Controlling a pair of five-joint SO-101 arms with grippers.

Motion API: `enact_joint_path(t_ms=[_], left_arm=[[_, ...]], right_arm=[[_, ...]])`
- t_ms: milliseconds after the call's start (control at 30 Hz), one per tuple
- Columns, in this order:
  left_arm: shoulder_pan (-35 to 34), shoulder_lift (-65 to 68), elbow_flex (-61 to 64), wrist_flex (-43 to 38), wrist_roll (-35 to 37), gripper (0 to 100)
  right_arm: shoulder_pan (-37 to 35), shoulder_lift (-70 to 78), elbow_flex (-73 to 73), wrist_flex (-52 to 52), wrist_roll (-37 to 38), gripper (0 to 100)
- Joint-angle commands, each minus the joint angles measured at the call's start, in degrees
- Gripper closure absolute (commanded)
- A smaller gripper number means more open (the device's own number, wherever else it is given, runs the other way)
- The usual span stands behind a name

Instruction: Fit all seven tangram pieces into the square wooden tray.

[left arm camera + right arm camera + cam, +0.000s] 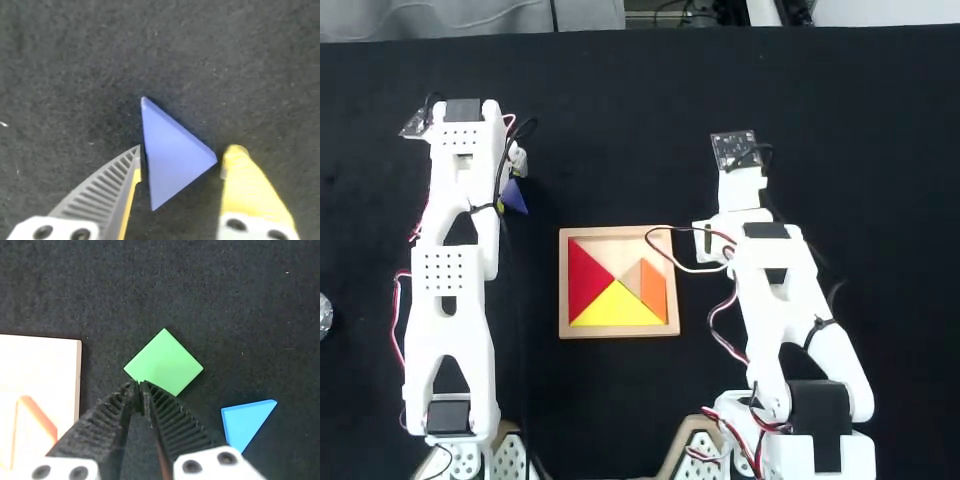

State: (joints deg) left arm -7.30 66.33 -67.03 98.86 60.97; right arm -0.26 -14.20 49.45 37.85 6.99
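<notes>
I see the tray [619,232] at centre on the black bench [620,120], holding red [585,275], yellow [617,306] and orange [654,285] pieces. A blue triangle [514,198] lies upper left beside an arm [455,260].

The tray [610,232] sits mid-table [620,120]. In it, a big triangle [585,280] fills the left side, a second big triangle [618,308] lies along the near edge, and a third piece [655,285] is against the right wall. Left of the tray and farther back, at the left gripper [185,150], lies a small triangle [515,198]. Off the tray, a square [163,361] lies at the right gripper [137,386] tip, with an outer triangle [248,420] just beyond it, away from the tray.
</notes>
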Motion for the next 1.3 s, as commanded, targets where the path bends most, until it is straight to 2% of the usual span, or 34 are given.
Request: enact_joint_path(t_ms=[0, 367, 600, 800, 1000, 1133, 1267], left_arm=[[-1.8, -0.4, -1.8, 0.7, 0.1, 82], [-1.4, -1.0, -1.8, 2.1, 0.1, 83], [0.8, -6.1, 0.2, 2.2, -6.0, 83], [5.9, -27.3, 20.1, 2.1, -6.2, 83], [17.3, -49.3, 41.2, 1.4, -6.0, 83], [22.9, -56.5, 51.9, -6.4, -3.3, 83], [27.7, -57.5, 59.9, -16.7, -2.8, 83]], right_arm=[[-1.1, -0.1, -1.5, -0.4, 0.5, 98.7], [-1.1, -0.1, -1.5, -0.4, 0.5, 98.7], [-1.1, -0.2, -1.5, -0.4, 0.5, 98.7], [-1.1, -0.6, -1.5, -0.4, 0.5, 98.7], [-0.7, -0.6, -1.5, -0.4, 0.5, 98.7], [4.0, -0.7, -2.7, -0.4, -0.1, 98.7], [9.8, -2.2, -3.1, -0.4, -6.1, 98.7]])
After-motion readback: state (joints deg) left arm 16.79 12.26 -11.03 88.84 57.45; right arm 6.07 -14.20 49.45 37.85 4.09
